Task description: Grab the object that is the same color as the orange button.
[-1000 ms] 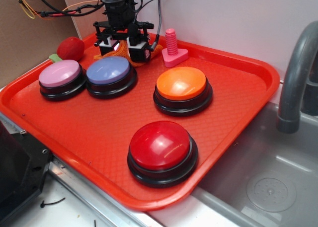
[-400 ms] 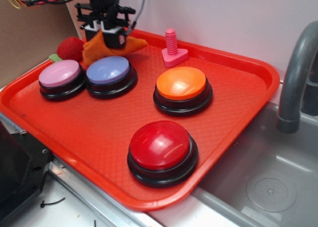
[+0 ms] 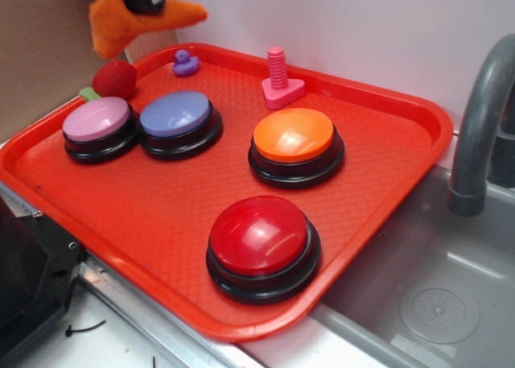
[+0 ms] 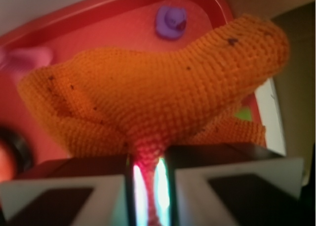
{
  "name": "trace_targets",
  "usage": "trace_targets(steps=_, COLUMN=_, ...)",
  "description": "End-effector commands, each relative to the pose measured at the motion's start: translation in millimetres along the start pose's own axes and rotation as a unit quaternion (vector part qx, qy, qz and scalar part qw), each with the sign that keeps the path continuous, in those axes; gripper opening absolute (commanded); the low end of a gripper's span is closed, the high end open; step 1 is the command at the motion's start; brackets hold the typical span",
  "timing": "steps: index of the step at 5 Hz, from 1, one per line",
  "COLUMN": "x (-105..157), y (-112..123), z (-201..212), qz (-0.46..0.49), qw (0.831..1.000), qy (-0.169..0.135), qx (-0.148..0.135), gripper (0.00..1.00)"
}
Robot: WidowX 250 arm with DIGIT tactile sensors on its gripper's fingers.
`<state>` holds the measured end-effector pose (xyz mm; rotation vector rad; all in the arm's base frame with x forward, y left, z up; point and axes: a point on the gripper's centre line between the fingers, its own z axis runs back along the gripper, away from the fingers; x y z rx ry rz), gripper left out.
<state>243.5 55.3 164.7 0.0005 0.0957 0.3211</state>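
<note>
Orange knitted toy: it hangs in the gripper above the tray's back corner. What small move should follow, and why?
Probably just hold the grip and steady the arm: the orange knitted toy is pinched in the gripper, already clear of the tray, so the grab looks done.

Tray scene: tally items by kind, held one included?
Push buttons: 4: orange button, red, blue-purple, pink
Soft toys: 2: orange knitted toy pinched in the hand above the tray; red plush ball
Purple duck: 1
Pink bolt: 1
Total: 8
</note>
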Motion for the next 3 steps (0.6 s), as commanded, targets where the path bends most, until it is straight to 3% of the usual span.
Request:
trace_targets(steps=1, x=-91.5, y=-46.7, z=97.7, qz=-0.081, qw=0.992, qy=-0.068, qx=-0.069, gripper=0.0)
trace_targets(steps=2, x=-132.1, y=-61.8, z=107.7, qz=-0.113, qw=0.986, qy=-0.079, qx=-0.097, gripper=0.0)
trace_targets(steps=3, x=-142.4, y=-63.6, z=105.0, qz=-0.091, qw=0.991, qy=-0.066, qx=-0.067, gripper=0.0)
